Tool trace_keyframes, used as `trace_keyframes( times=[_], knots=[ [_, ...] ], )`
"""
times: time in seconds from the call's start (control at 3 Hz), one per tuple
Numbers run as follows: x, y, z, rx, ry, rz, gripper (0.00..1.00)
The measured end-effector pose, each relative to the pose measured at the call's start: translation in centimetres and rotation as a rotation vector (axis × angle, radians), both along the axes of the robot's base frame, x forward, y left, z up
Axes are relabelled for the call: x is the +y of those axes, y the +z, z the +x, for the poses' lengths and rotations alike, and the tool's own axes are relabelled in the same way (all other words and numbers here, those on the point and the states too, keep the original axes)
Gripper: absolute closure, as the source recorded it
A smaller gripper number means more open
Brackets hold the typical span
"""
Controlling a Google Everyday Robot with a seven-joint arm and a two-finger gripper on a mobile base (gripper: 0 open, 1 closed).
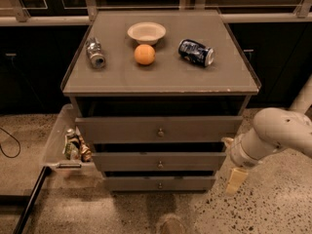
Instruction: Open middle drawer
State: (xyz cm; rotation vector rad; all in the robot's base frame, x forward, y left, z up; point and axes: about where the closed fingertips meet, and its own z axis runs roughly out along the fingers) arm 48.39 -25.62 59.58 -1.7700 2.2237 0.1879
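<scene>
Middle drawer (159, 161) is the second of three grey-brown fronts on the cabinet (161, 77), between the wider top drawer (158, 129) and the narrower bottom drawer (159, 183). Its small round metal knob (160, 164) sits at the centre of the flat front. Dark gaps run above and below the front; how far it stands out from the cabinet body cannot be told from this high angle.

To the right of the drawer, just past its right end and clear of the knob, the gripper (236, 178) hangs low near the floor, touching nothing. It is wide open. It holds nothing. The pale robot arm (275, 133) reaches in from the right edge and slopes down toward it.

On the cabinet's top stand a shallow cream bowl (146, 32) at the back and an orange (145, 54) just in front of it. A silver can (95, 53) lies on its side to the left, and a dark blue can (196, 52) lies on its side to the right.

Against the cabinet's left side is a clear plastic bin (54, 143) with a few small packaged items (75, 147) inside. A black cable (10, 147) curls on the speckled floor (273, 208) at far left.
</scene>
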Motion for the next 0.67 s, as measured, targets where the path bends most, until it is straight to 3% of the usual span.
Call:
trace_keyframes(
  times=[0.33,0.67],
  knots=[
    [0.1,-3.8,1.3,-0.022,0.019,0.033,0.0],
    [0.8,-10.1,1.1,-0.047,0.052,0.11,0.0]
  ],
)
